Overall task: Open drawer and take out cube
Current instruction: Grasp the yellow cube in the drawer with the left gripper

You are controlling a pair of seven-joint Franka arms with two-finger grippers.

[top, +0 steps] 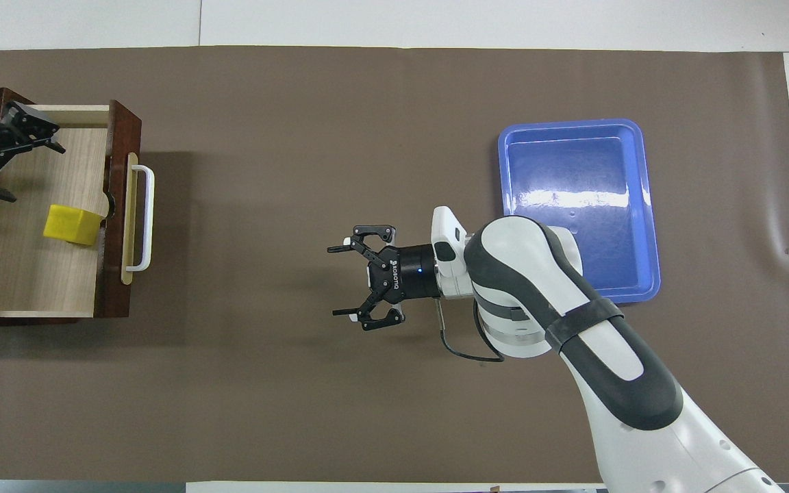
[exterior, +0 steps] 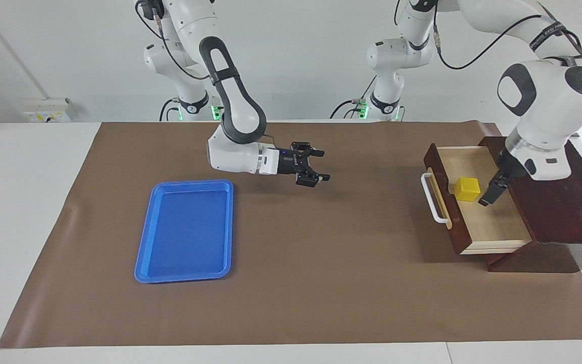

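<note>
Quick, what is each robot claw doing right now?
Left gripper: open, empty, over the open dark wooden drawer beside the small yellow cube.
Right gripper: open, empty, waiting over the brown mat.

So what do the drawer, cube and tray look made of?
Drawer: wood by the look of it, with visible grain on the pale inside, a dark brown front and a smooth white handle. Cube: a solid, matte yellow block, plastic or painted wood; hard to tell. Tray: glossy blue plastic, judging by the glare streaks on its floor.
</note>
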